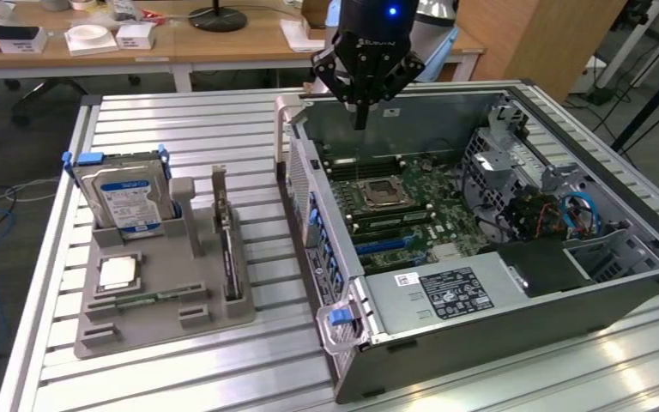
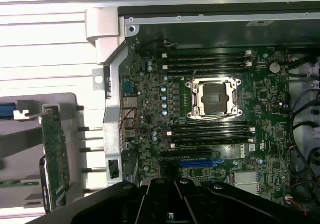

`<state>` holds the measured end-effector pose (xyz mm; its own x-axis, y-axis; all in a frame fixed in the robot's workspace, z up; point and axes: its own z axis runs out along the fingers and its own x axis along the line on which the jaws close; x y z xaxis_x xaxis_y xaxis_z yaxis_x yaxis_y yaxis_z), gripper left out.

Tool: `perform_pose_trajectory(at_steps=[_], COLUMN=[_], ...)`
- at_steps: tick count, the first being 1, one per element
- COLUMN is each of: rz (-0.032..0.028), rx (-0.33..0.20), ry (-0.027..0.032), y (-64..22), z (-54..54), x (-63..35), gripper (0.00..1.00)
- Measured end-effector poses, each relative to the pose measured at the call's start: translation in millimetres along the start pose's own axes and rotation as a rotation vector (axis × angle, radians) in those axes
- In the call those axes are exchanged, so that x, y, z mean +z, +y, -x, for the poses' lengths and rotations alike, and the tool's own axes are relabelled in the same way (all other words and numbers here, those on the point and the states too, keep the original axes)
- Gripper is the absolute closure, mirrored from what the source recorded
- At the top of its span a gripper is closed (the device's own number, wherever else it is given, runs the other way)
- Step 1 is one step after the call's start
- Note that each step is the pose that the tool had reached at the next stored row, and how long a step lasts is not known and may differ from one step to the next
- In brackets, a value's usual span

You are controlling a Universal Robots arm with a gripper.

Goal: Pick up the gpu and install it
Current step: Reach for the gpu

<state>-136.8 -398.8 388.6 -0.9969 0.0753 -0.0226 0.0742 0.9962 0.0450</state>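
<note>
The gpu (image 1: 230, 249) is standing on edge in the holder (image 1: 135, 330), its long axis lying parallel to the case (image 1: 490, 343); the fingers (image 1: 360, 116) are hovering pinched together, empty.

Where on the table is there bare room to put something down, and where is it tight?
Bare table beyond the grey holder, up to the far edge. Another bare strip runs along the near edge, before the holder and the computer case. The gap between holder and case is narrow. The holder itself is crowded: hard drive, gpu.
</note>
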Motion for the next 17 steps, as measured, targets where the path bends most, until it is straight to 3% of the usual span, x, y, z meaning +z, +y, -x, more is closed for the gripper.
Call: perform_pose_trajectory(at_steps=[17], rz=[0.0000], rx=[0.000], ry=[0.0005], y=[-0.4], z=[-4.8], x=[1.2], gripper=[0.89])
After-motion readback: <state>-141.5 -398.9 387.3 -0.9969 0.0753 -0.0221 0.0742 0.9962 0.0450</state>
